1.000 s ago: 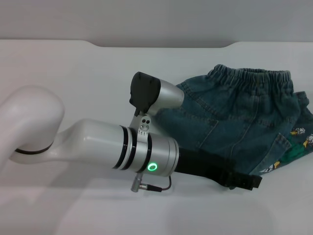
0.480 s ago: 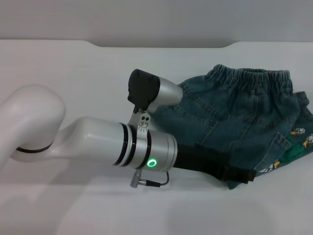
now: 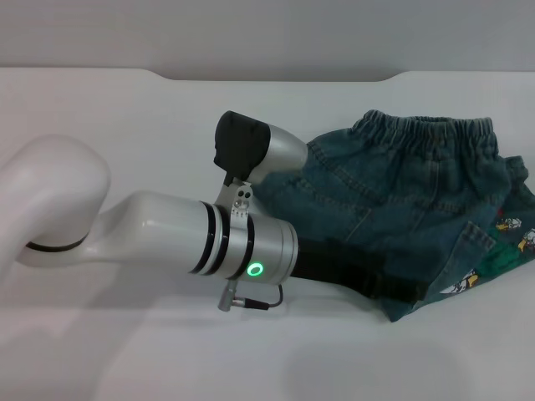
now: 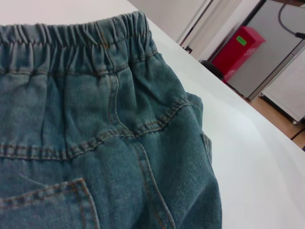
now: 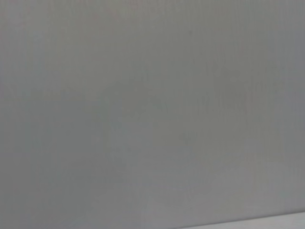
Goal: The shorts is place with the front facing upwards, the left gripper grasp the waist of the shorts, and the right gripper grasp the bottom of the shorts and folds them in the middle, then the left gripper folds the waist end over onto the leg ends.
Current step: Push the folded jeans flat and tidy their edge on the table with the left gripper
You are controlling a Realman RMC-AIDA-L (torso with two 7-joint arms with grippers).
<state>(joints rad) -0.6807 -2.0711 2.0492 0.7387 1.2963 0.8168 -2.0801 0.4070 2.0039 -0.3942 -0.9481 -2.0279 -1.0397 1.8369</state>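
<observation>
The blue denim shorts (image 3: 401, 209) lie folded at the right of the white table (image 3: 125, 109). The gathered waist of the shorts (image 3: 426, 129) is at the far side. The leg ends (image 3: 493, 242), with the cartoon print, lie at the right edge. My left arm reaches across from the left, and the left gripper (image 3: 393, 288) lies low along the near edge of the denim with its tip on top of the fabric. The left wrist view shows the waistband (image 4: 71, 38) and a pocket seam close up. The right gripper is out of view, and its wrist view shows only plain grey.
The white table runs out to a dark back edge (image 3: 276, 79). Beyond the table corner, the left wrist view shows a red box (image 4: 236, 47) on the floor.
The left gripper has drawn back to the left along the near edge of the shorts. The denim's near right corner has shifted slightly with it and now lies under the gripper tip.
</observation>
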